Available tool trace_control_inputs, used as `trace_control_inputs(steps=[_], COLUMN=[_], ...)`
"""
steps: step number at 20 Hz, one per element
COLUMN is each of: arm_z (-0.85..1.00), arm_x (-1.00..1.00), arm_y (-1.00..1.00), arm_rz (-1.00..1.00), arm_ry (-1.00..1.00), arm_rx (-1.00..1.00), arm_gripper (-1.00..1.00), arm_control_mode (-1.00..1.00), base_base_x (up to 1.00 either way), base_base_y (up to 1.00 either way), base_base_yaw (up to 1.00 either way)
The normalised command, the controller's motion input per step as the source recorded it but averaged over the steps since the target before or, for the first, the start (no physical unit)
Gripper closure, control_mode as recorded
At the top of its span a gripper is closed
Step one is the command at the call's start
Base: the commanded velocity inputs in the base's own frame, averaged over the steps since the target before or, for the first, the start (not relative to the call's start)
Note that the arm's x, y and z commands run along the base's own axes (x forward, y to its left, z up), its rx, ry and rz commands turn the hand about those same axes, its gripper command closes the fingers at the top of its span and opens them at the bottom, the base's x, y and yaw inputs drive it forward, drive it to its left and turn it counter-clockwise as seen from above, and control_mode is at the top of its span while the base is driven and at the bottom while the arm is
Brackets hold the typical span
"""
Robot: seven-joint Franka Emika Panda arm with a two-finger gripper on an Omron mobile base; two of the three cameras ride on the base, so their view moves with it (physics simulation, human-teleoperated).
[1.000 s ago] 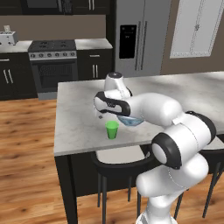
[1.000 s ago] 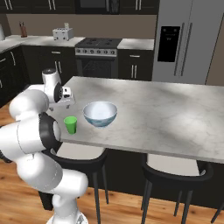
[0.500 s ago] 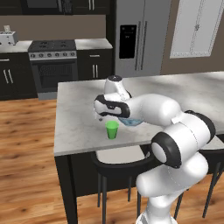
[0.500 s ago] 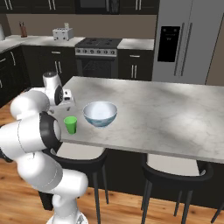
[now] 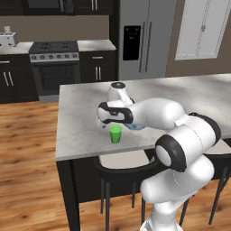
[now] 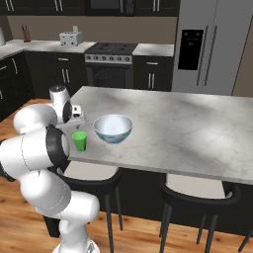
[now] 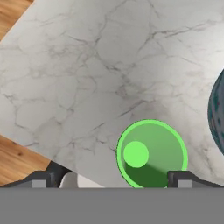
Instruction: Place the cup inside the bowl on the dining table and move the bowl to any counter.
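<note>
1. 2 fingertips (image 7: pixel 43 178) of our gripper (image 7: pixel 113 180) stand wide apart, holding nothing, poised over the cup (image 7: pixel 152 154).
2. We reach forward with the arm bent low over the dining table (image 5: pixel 81 131), hand pointing down.
3. We see the cup (image 6: pixel 79 141) upright near the table's edge, just beside the bowl (image 6: pixel 113 129).
4. Our forearm hides most of the bowl (image 5: pixel 136 127) in the left base view.
</note>
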Motion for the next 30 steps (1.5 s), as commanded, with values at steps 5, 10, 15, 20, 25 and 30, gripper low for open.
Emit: trace_control_inputs(steps=[5,10,15,20,25,30], arm_z=[-0.11,-0.11,-0.12,-0.10,-0.15,-0.15], arm_x=[0.00,0.00,0.00,0.00,0.01,0.05], arm_y=[0.00,0.00,0.00,0.00,0.00,0.00], arm_rz=[0.00,0.00,0.00,0.00,0.00,0.00], arm_ry=[0.00,0.00,0.00,0.00,0.00,0.00], arm_rx=[0.00,0.00,0.00,0.00,0.00,0.00], arm_gripper=[-1.00,-1.00,-1.00,-1.00,-1.00,-1.00], arm_control_mode=[-1.00,-1.00,-1.00,-1.00,-1.00,-1.00], base_base_x=[0.00,0.00,0.00,0.00,0.00,0.00], base_base_y=[0.00,0.00,0.00,0.00,0.00,0.00], base_base_yaw=[0.00,0.00,0.00,0.00,0.00,0.00])
